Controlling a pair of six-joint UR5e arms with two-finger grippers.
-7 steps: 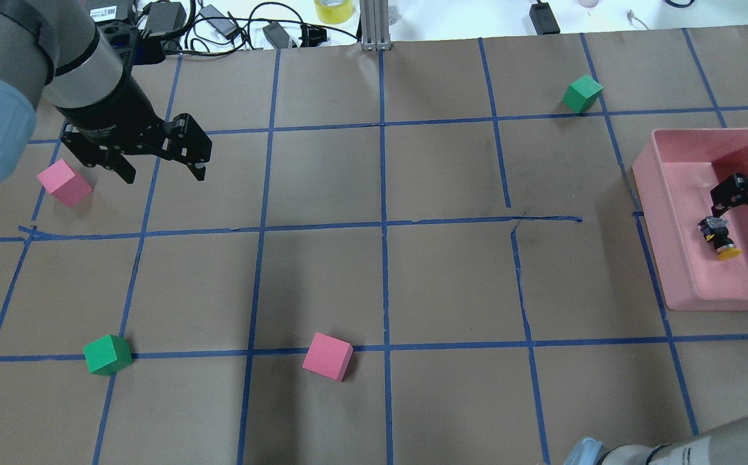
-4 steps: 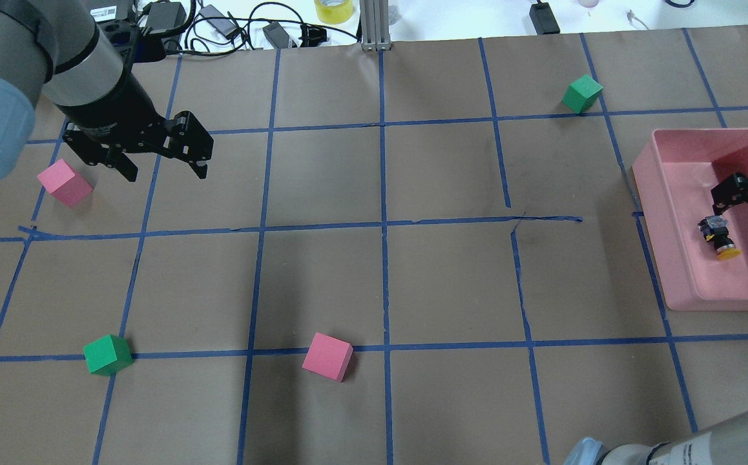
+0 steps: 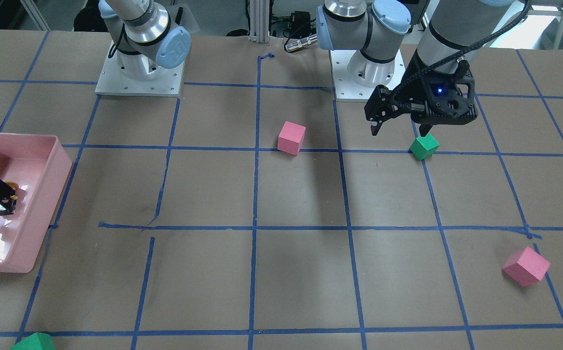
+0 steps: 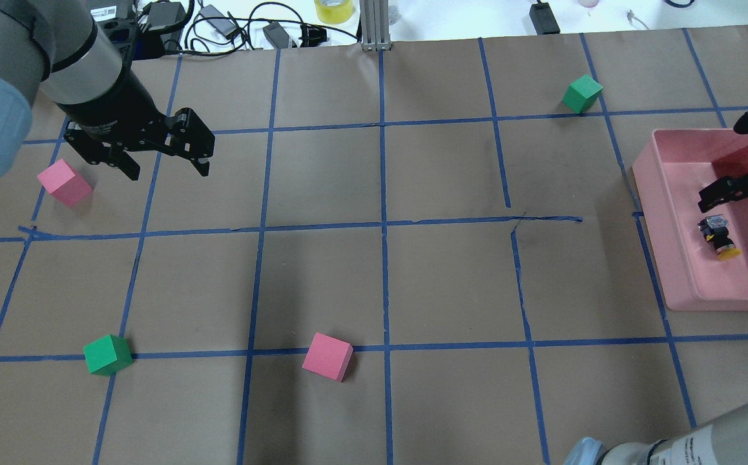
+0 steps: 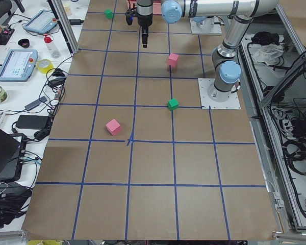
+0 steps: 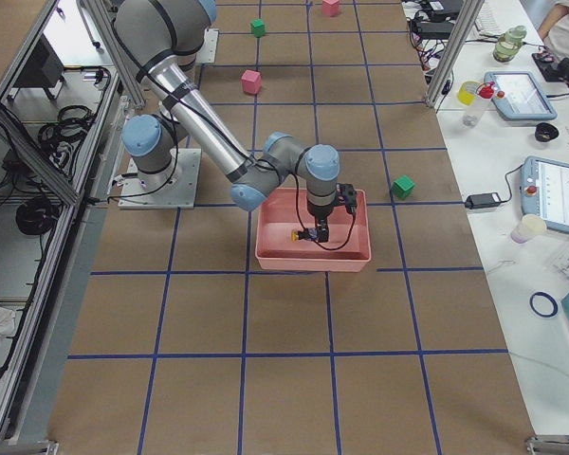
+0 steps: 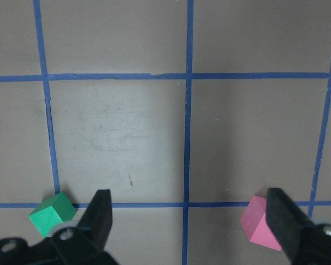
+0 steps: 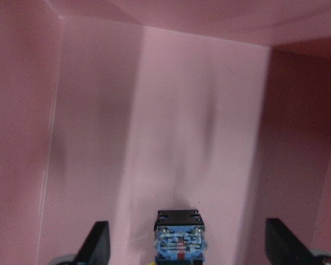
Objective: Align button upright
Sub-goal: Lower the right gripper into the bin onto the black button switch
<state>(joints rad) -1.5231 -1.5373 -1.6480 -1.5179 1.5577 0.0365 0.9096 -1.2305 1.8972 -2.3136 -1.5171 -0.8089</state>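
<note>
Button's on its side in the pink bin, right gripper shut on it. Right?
Not quite. The button does lie on its side in the pink bin, but the right gripper is open, not shut on it. The right wrist view shows both fingers spread wide, clear of the button.

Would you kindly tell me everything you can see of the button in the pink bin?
The button is a tiny push-button switch: round yellow cap, black collar, blocky black-and-grey body with blue terminals at its back. It lies on its side on the floor of the pink bin, not upright. The open right gripper hangs over it without touching.
</note>
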